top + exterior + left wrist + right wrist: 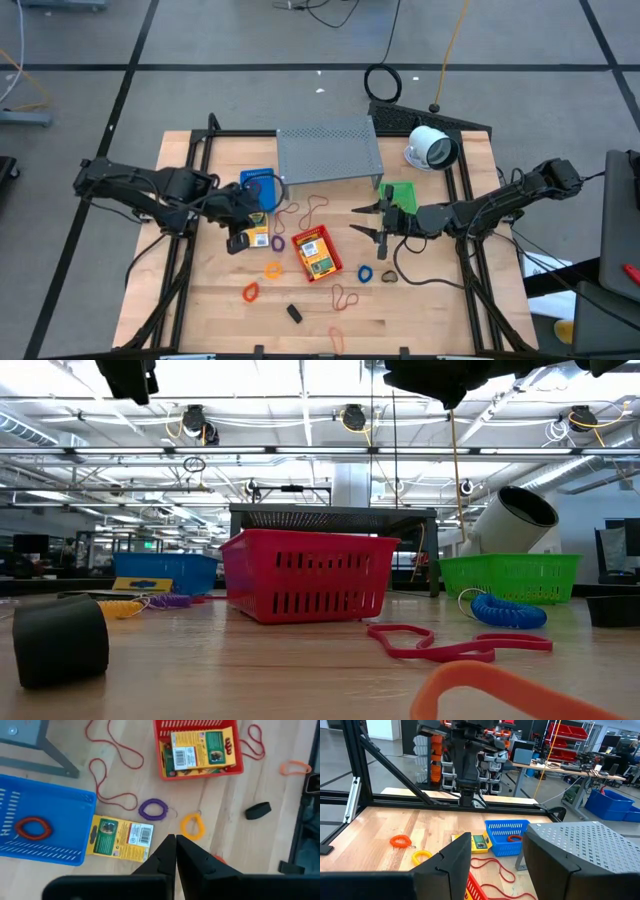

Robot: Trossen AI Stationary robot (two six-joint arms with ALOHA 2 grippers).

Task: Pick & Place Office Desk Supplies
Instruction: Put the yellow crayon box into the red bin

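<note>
Above the yellow green-labelled packet point(119, 839) beside the blue plastic basket point(40, 825), the left gripper point(175, 845) hangs pressed together, empty; descending so, it would shove it. Right gripper point(376, 222) waits spread.

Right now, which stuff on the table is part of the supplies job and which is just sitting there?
Job items:
- yellow packet on the wood
- yellow packet in the red basket
- purple coil, yellow coil, orange band
- black clip
- blue basket, green basket

Just lying about:
- grey perforated shelf
- white round device
</note>
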